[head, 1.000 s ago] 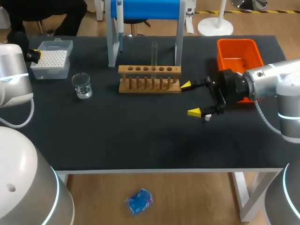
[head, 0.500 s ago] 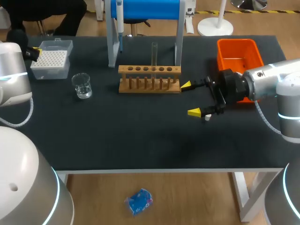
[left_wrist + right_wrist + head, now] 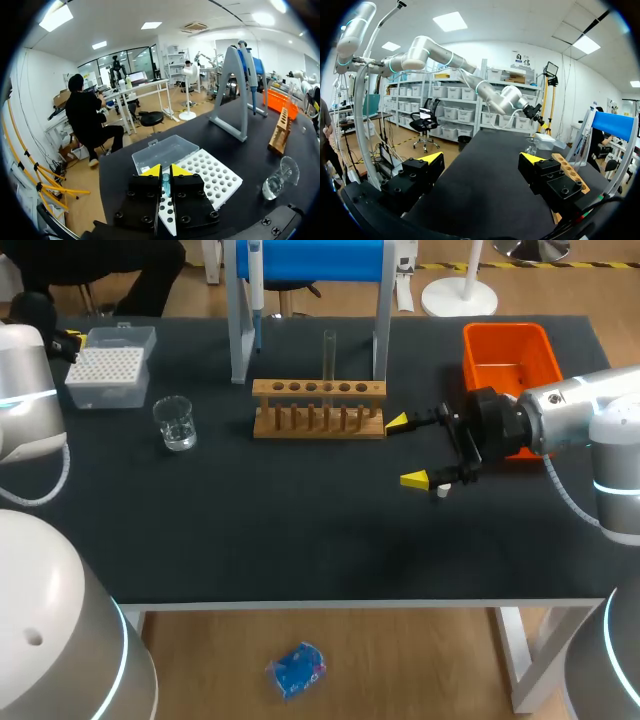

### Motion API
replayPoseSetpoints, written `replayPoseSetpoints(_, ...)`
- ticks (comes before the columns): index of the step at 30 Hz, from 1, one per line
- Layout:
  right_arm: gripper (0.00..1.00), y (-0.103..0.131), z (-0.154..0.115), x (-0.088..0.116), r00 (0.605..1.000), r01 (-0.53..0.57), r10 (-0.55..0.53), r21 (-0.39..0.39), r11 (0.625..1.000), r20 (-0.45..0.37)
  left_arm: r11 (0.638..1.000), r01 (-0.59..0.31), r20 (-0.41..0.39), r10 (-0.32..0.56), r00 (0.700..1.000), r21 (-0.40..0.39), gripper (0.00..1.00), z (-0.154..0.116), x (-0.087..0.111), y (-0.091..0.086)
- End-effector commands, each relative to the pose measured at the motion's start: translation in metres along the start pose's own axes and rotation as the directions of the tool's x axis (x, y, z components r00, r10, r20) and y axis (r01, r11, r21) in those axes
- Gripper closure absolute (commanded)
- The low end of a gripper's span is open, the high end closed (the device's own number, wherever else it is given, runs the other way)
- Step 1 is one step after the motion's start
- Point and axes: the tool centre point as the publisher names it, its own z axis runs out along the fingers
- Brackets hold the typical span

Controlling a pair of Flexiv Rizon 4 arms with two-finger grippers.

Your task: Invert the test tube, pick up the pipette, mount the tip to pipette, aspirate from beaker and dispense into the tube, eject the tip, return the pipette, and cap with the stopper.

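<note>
Wooden rack (image 3: 320,428) — beside right gripper (image 3: 405,450)

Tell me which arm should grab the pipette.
Right, probably: the left end effector already holds a tip by the tip box; the right end effector is empty.

The table (image 3: 300,540) is covered in flat black. On it, an orange bin (image 3: 510,355) glows bright, and the rack (image 3: 318,410) is pale tan wood. The test tube (image 3: 329,355) and beaker (image 3: 175,423) are clear glass. The tip box (image 3: 105,370) is white, dotted with a regular grid of holes, with its see-through lid open. The stand (image 3: 238,330) has grey legs and a vivid blue top. Both the right gripper (image 3: 406,450) and the left gripper (image 3: 164,172) are black with yellow tips. The right arm (image 3: 580,410) is silvery white with a thin cyan ring.
</note>
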Motion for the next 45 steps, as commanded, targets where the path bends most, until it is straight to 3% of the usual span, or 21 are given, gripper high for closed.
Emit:
replayPoseSetpoints(1, 0.00, -0.001, 0.000, 0.000, 1.000, 0.001, -0.001, 0.000, 1.000, 0.000, 1.000, -0.004, 0.007, 0.004, 1.000, 0.008, 1.00, -0.008, 0.004, -0.003)
replayPoseSetpoints(13, 0.00, -0.001, 0.000, 0.000, 1.000, 0.001, -0.001, 0.000, 1.000, 0.000, 0.999, -0.048, 0.012, 0.048, 0.999, 0.025, 1.00, -0.027, 0.016, -0.022)
replayPoseSetpoints(20, 0.00, -0.001, 0.000, 0.000, 1.000, 0.001, -0.001, 0.000, 1.000, 0.000, 0.994, -0.107, -0.061, 0.109, 0.992, 0.039, 1.00, -0.049, 0.036, -0.041)
replayPoseSetpoints(30, 0.00, -0.001, 0.000, 0.000, 1.000, 0.001, -0.001, 0.000, 1.000, 0.000, 0.986, -0.164, -0.214, 0.161, 0.963, 0.004, 1.00, -0.090, 0.090, -0.075)
replayPoseSetpoints(38, 0.00, -0.001, 0.000, 0.000, 1.000, 0.001, -0.001, 0.000, 1.000, 0.000, 0.980, -0.192, -0.303, 0.167, 0.938, -0.056, 1.00, -0.119, 0.146, -0.088)
replayPoseSetpoints(45, 0.00, 0.009, -0.012, 0.028, 0.999, 0.031, -0.031, -0.033, 0.999, -0.016, 0.970, -0.240, -0.339, 0.217, 0.915, -0.026, 1.00, -0.143, 0.204, -0.095)
